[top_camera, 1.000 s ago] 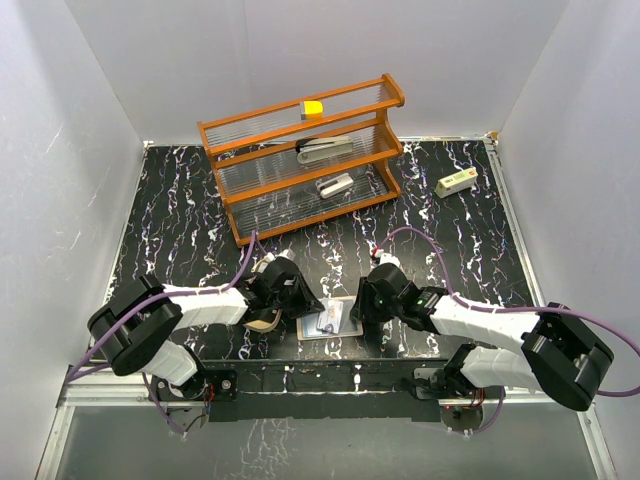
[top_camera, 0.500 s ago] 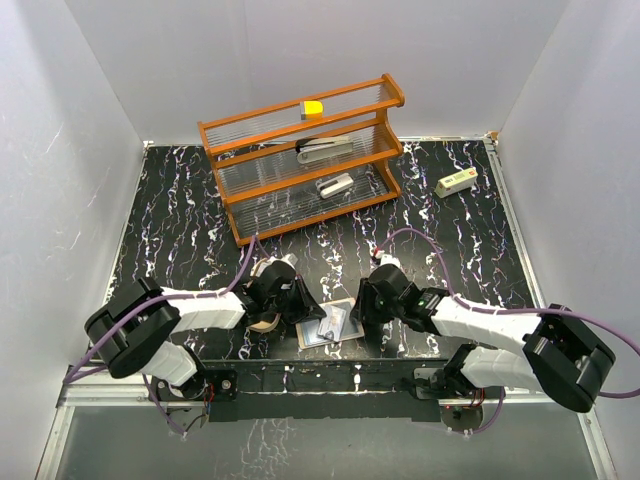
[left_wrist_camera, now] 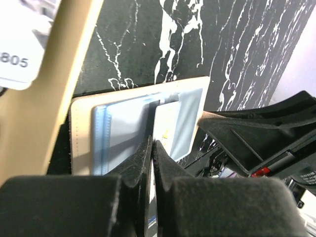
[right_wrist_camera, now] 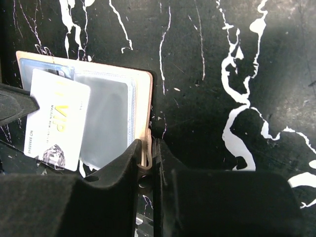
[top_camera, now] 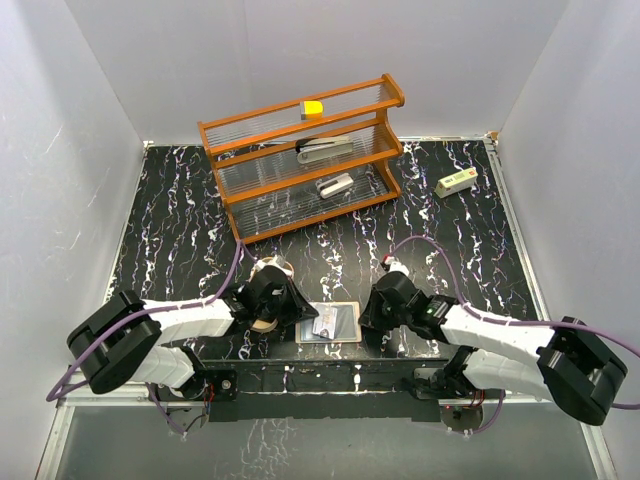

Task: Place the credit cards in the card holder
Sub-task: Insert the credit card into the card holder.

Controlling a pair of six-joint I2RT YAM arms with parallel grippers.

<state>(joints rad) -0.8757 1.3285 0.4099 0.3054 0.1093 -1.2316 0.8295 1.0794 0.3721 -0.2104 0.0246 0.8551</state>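
Note:
The card holder (top_camera: 343, 322) is a flat tan stitched folder with clear sleeves, lying open near the table's front edge. My left gripper (top_camera: 303, 318) is shut on a white VIP credit card (top_camera: 322, 326), whose far end lies over the sleeves. In the left wrist view the card (left_wrist_camera: 165, 126) runs from my gripper (left_wrist_camera: 152, 143) onto the holder (left_wrist_camera: 81, 133). My right gripper (top_camera: 366, 316) is shut on the holder's right edge. The right wrist view shows that tan edge (right_wrist_camera: 143, 98) pinched in my gripper (right_wrist_camera: 147, 144), with the card (right_wrist_camera: 57, 123) at the left.
An oval tan tray (top_camera: 264, 322) sits beside the left gripper; its rim (left_wrist_camera: 59, 84) and a white card (left_wrist_camera: 17, 59) in it show in the left wrist view. An orange rack (top_camera: 305, 155) with grey staplers stands behind. A white box (top_camera: 455, 183) lies back right.
The card holder has turned from tilted to square with the table's front edge. Both arms have shifted with it, the left gripper still on the card and the right on the holder's edge.

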